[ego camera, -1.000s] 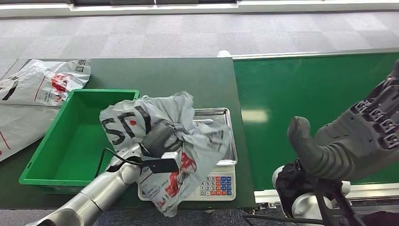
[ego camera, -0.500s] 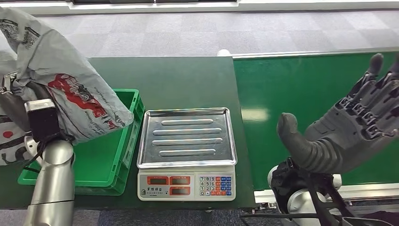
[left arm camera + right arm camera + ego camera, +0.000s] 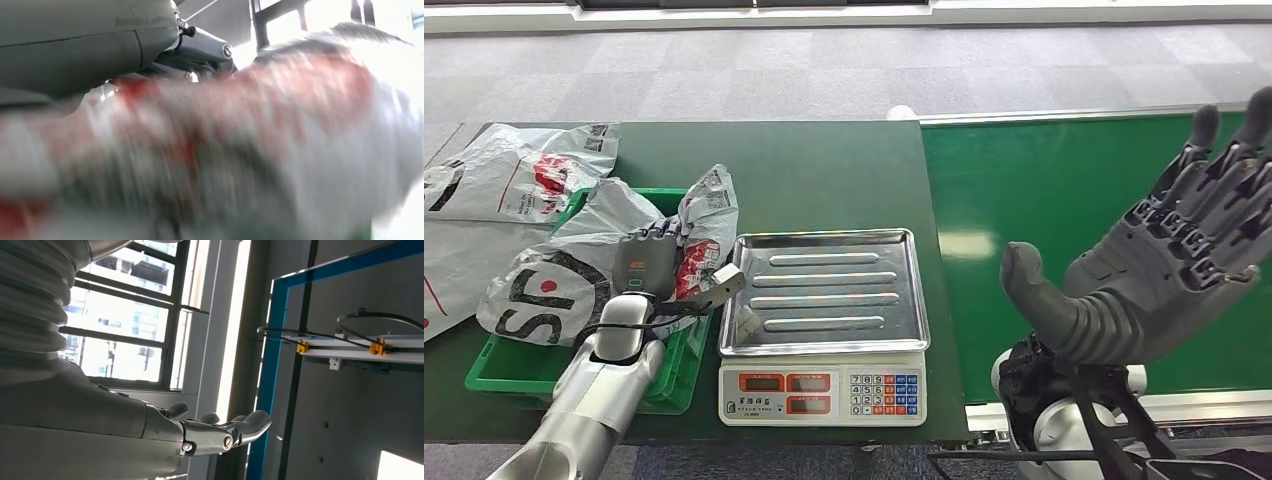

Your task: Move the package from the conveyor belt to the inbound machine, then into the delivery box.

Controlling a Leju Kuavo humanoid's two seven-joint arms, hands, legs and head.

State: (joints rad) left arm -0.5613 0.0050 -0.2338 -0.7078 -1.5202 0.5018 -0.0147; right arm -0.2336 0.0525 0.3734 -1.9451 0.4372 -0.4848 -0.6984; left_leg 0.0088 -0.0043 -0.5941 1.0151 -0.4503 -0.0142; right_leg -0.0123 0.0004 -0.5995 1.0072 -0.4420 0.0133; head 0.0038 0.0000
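The package point(image 3: 549, 290), a crumpled grey plastic mailer with black letters and red print, lies across the green delivery box point(image 3: 682, 358) left of the scale. My left hand point(image 3: 646, 262) is sunk in its folds and grips it; the bag wraps around the fingers. In the left wrist view the package point(image 3: 260, 150) is a close blur of grey and red. My right hand point(image 3: 1169, 262) hangs open, palm up, fingers spread, over the near edge of the green conveyor belt point(image 3: 1064, 190). In the right wrist view the right hand point(image 3: 220, 432) holds nothing.
The inbound machine, a scale with a ribbed steel tray point(image 3: 824, 290) and a keypad front point(image 3: 824, 392), stands between box and belt. Two more grey mailers point(image 3: 519, 170) point(image 3: 454, 265) lie on the dark green table point(image 3: 804, 170) at far left.
My left arm carried the package off the scale, swung it high to the left, then brought it down into the green box. My right hand rose slightly and spread its fingers.
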